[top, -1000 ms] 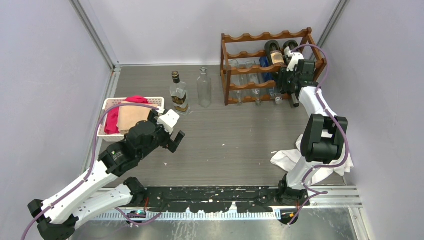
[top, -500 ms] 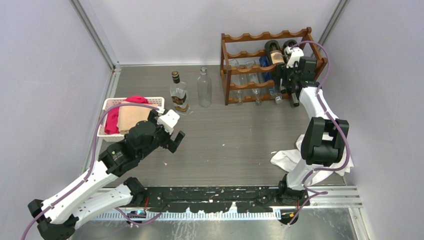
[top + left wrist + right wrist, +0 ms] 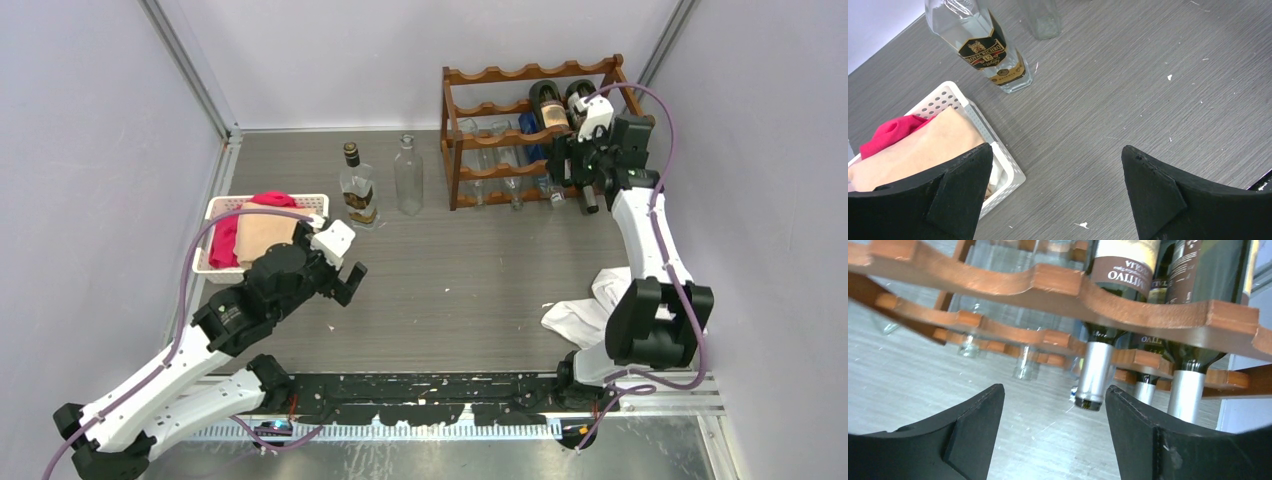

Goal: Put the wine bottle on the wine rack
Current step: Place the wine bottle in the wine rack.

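Note:
The reddish-brown wine rack (image 3: 530,73) stands at the back right of the table. Three dark wine bottles (image 3: 548,104) lie on its right side with their necks pointing outward. In the right wrist view their silver-capped necks (image 3: 1095,374) stick out under the wavy rail (image 3: 1048,282). My right gripper (image 3: 570,162) is open and empty just in front of these necks, and it touches nothing (image 3: 1054,390). My left gripper (image 3: 346,274) is open and empty above the table at the left (image 3: 1056,150).
A square whisky bottle (image 3: 357,188) and a clear empty bottle (image 3: 407,178) stand left of the rack. Clear glass bottles lie in the rack's left slots. A white basket (image 3: 214,208) with red and beige cloths is at the left. A white cloth (image 3: 580,318) lies by the right arm.
My right arm has raised its gripper at the rack. The left arm has barely moved.

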Robot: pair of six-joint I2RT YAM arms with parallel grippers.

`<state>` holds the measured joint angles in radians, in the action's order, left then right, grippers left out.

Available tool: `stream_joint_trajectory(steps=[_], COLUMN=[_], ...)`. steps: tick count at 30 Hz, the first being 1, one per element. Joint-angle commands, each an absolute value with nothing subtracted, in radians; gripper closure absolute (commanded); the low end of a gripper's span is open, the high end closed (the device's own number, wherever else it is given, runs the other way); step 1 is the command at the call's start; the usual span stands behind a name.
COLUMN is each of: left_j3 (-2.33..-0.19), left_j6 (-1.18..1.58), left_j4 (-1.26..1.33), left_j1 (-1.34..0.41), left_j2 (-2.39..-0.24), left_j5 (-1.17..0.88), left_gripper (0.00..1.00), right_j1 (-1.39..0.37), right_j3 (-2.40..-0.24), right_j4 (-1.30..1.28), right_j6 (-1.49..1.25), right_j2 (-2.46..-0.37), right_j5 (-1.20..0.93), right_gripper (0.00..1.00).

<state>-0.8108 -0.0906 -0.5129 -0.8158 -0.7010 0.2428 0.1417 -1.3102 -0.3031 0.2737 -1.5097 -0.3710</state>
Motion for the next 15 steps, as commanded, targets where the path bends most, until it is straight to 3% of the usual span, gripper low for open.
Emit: stream_joint_trajectory(steps=[1, 4, 7, 10, 15], left_j3=[-0.808, -0.805, -0.801, -0.79, -0.771], left_j6=[-0.095, -0.084, -0.061, -0.029, 0.058], left_j4=[-0.445, -0.431, -0.405, -0.364, -0.265], left_j1=[-0.81, -0.801, -0.776, -0.739, -0.668], left_j2=[-0.673, -0.666, -0.657, -0.646, -0.664], left_j5=[0.229, 0.212, 0.189, 0.167, 0.084], left_gripper=[0.01, 0.01, 0.0, 0.0, 0.0], right_j1=[0.147, 0.147, 0.147, 0.147, 0.169], right_j3=[-1.321, -1.313, -1.281, -1.215, -0.994], right_j4=[-0.446, -0.521, -0.561, -0.534, -0.28], right_j6=[0.3, 0.299, 0.302, 0.24, 0.067], right_j2=[-1.396, -1.335, -1.268, -1.2, -1.075], right_j5=[-0.497, -0.579, -0.658, -0.711, -0.779], right_gripper=[0.19, 0.14, 0.01, 0.0, 0.0])
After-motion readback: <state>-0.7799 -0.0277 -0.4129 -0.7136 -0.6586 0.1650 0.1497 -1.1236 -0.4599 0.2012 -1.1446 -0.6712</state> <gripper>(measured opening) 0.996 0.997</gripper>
